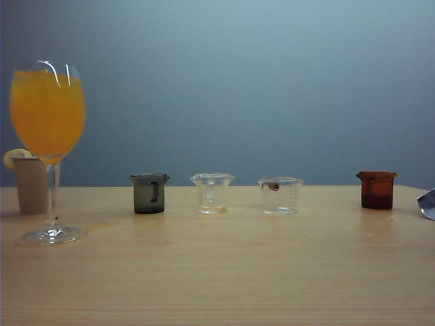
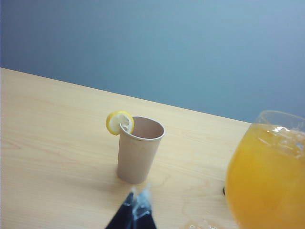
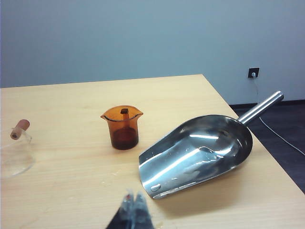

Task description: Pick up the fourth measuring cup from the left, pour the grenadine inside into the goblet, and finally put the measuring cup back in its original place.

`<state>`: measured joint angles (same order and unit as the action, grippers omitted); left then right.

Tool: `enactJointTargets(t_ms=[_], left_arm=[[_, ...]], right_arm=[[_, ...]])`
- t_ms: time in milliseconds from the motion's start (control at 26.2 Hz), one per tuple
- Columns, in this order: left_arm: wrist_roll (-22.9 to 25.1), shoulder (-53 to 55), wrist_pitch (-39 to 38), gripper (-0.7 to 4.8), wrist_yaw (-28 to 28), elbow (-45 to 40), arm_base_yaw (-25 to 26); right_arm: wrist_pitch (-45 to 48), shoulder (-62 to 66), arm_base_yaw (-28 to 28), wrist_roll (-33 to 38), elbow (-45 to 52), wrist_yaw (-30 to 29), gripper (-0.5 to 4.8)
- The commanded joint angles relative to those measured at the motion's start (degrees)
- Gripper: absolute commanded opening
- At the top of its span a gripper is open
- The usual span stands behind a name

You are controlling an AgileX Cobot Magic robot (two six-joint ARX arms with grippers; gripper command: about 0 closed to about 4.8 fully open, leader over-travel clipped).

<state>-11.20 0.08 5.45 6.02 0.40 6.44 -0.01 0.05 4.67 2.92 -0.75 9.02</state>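
On the wooden table (image 1: 224,272), taking the exterior view as a clock face, the goblet (image 1: 47,146) is nearest, at about nine o'clock. It stands upright on its round foot, its bowl full of orange juice (image 1: 47,115). Just behind its stem sits a beige paper cup (image 1: 30,185) with a lemon slice (image 1: 13,156) hooked on its rim.

Farther back, four small cups stand in a row across the middle, well apart from each other: a smoky grey cup (image 1: 149,193), a clear cup (image 1: 213,193), a second clear cup (image 1: 280,195) with a brown handle, and at three o'clock the fourth measuring cup (image 1: 376,189), amber-brown and upright. Dark grenadine (image 1: 376,201) lies in its bottom. Beside it, at the view's right edge, pokes the lip of a steel scoop (image 1: 427,204).

Neither arm appears in the exterior view. In the left wrist view the left gripper (image 2: 136,212) hangs short of the paper cup, fingers pressed together and holding nothing. In the right wrist view the right gripper (image 3: 133,210) hovers near the scoop's mouth and apart from the amber cup, fingers likewise pressed together and empty.
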Motion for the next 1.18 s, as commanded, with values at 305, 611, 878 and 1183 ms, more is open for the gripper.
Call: enactJointTargets(t_ms=[305, 611, 878, 1183], left_arm=[[0.1, 0.0, 1.0, -0.05, 0.5, 0.8, 0.0], [0.1, 0.8, -7.1, -0.05, 1.0, 10.6, 0.0], [0.0, 14.3, -9.7, -0.05, 9.4, 24.2, -0.1], [0.3, 33.9, -17.0, -0.05, 13.2, 46.1, -2.0]], right_arm=[[0.4, 0.0, 0.0, -0.2, -1.3, 0.3, -0.06], [-3.9, 9.0, 0.0, -0.2, -12.9, 0.1, -0.06], [2.4, 25.5, 0.1, -0.1, -22.2, -0.5, -0.06], [12.8, 40.1, 0.1, 2.0, -23.8, -3.9, -0.06]])
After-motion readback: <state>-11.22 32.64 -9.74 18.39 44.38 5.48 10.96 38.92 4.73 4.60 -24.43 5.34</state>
